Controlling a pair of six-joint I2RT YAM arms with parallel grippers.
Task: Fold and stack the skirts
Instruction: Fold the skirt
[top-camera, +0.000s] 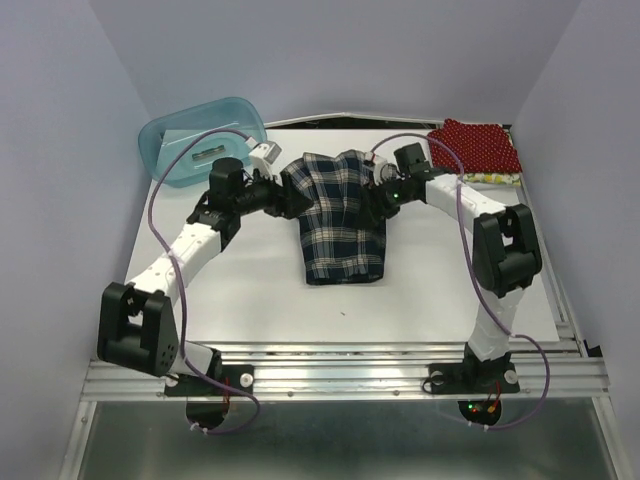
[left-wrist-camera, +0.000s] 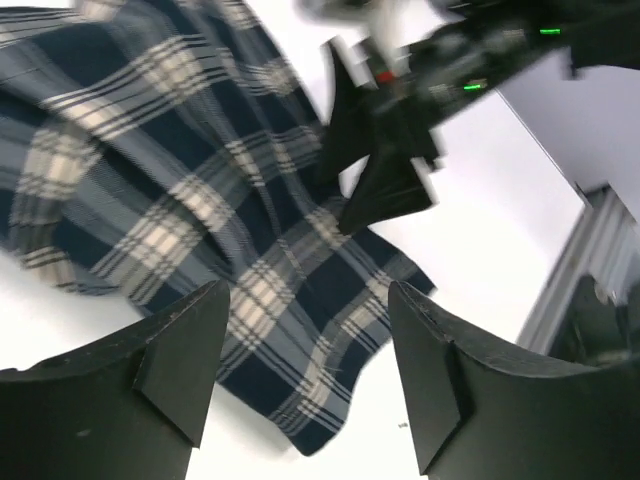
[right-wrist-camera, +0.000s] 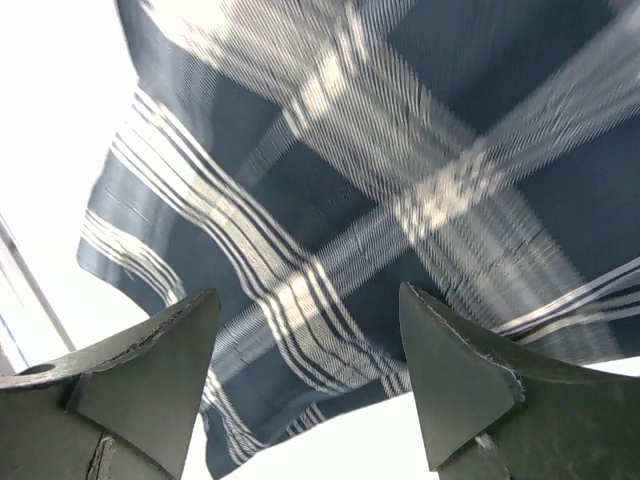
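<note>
Left claw (left-wrist-camera: 305, 300) and right claw (right-wrist-camera: 307, 300) gape, released, flanking the plaid skirt (top-camera: 340, 215), their tips hidden from overhead. To its right, the red skirt (top-camera: 478, 145) mostly covers the yellowish skirt (top-camera: 492, 179).

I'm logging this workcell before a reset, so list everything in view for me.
plaid skirt: one, navy, white and grey, table centre
red skirt: one, red with white dots, far right corner
yellowish skirt: one, edge showing under the red skirt
tub: one, translucent teal, far left corner
table: one, white
left arm: one, white and black
right arm: one, white and black
left claw: one, black, open, by the plaid skirt
right claw: one, black, open, by the plaid skirt
</note>
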